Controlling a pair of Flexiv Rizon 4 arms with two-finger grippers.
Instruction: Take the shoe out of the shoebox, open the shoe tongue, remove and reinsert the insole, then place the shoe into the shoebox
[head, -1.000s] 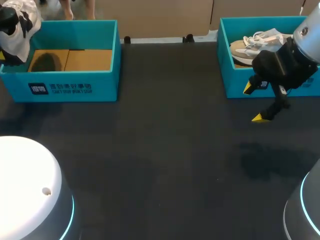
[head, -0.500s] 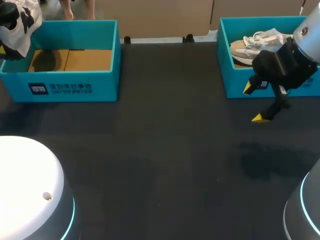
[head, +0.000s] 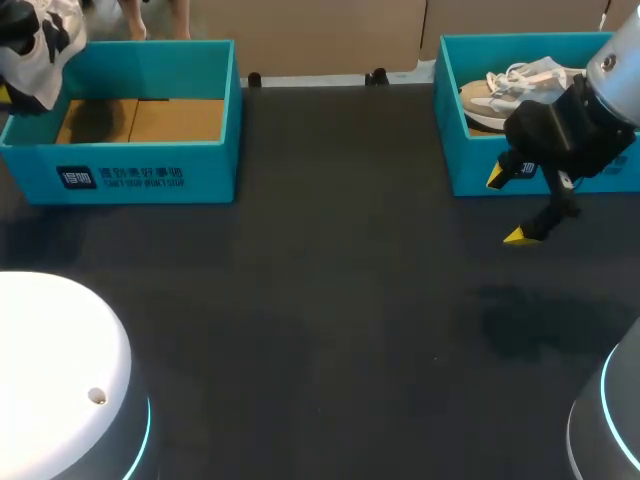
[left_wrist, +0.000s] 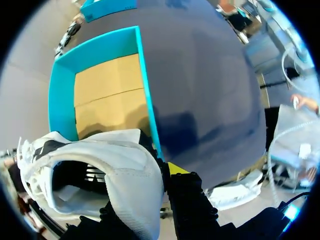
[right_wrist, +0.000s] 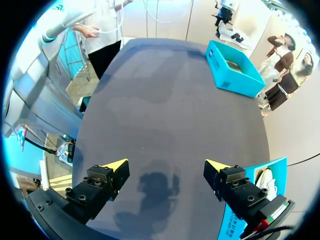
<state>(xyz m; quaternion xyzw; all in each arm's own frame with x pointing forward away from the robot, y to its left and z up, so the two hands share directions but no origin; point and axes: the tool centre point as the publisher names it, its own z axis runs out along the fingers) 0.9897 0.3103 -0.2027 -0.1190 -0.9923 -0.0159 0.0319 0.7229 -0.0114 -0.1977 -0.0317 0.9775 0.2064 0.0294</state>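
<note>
The left gripper (left_wrist: 147, 192) pinches the collar of a white shoe (left_wrist: 95, 160) between its fingers, with one yellow tip showing beside the fabric. The shoe's open mouth faces back toward the wrist; its long axis cannot be made out. Ahead of the gripper, beyond the shoe, lies a teal shoebox (left_wrist: 144, 85). The right gripper (right_wrist: 166, 165) is spread wide above the dark table (right_wrist: 165, 90), gripping nothing, just beside a second shoebox (head: 450, 150).
</note>
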